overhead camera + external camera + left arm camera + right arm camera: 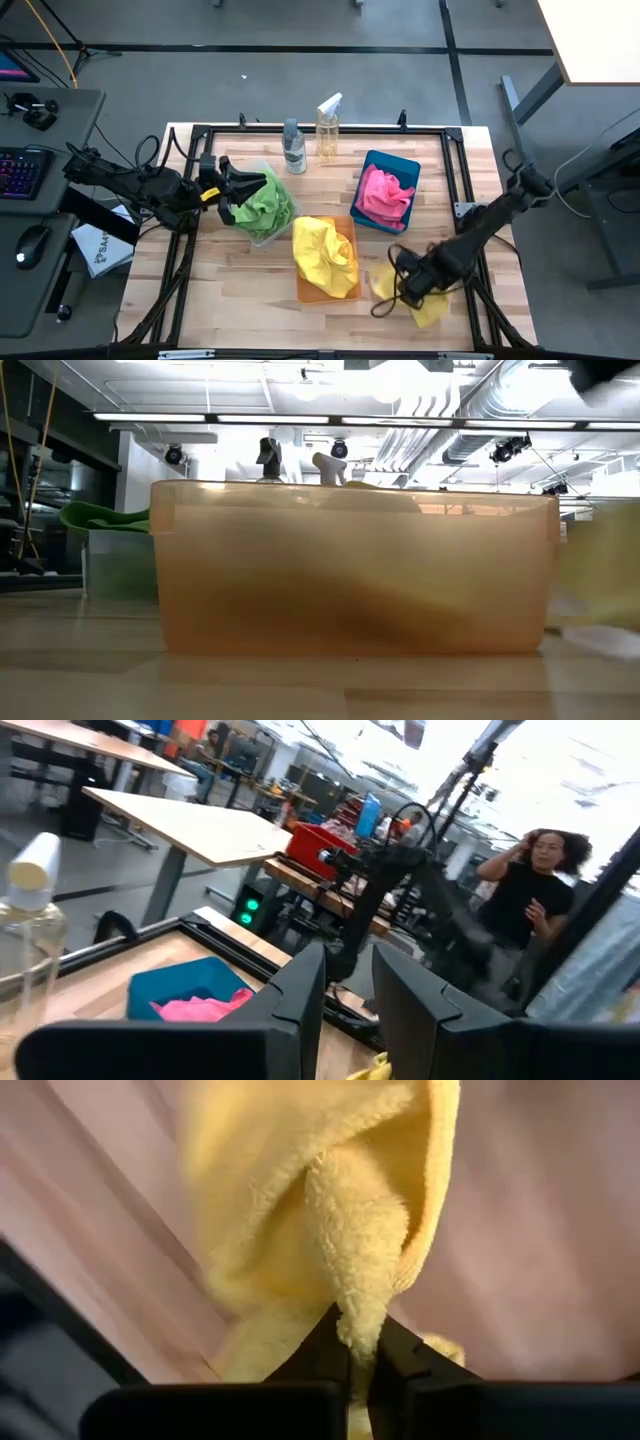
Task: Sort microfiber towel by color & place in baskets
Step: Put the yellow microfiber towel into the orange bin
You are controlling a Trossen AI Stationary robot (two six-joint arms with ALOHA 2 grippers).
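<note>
My right gripper (402, 276) is raised over the table's near right part, beside the orange bin (301, 290), and is shut on a yellow towel (431, 311). More yellow towels (325, 255) fill the orange bin. Pink towels (383, 196) lie in the teal bin (405, 164). Green towels (268, 203) are heaped in the clear bin (262, 240). My left gripper (232, 190) hangs at the clear bin's left side, open, with nothing between its fingers (300, 995). My right gripper pinches a bunched fold of the yellow towel (362, 1305) between its two fingers. The cloth hangs down from the fingertips in folds. In the high view one part (384, 281) bulges toward the orange bin and another part (433, 312) hangs above the table.
Two spray bottles (293, 147) (328, 128) stand at the far edge behind the bins. A black frame (460, 135) runs round the tabletop. Bare wood (215, 290) shows at the near left. A person (525, 900) stands in the room beyond.
</note>
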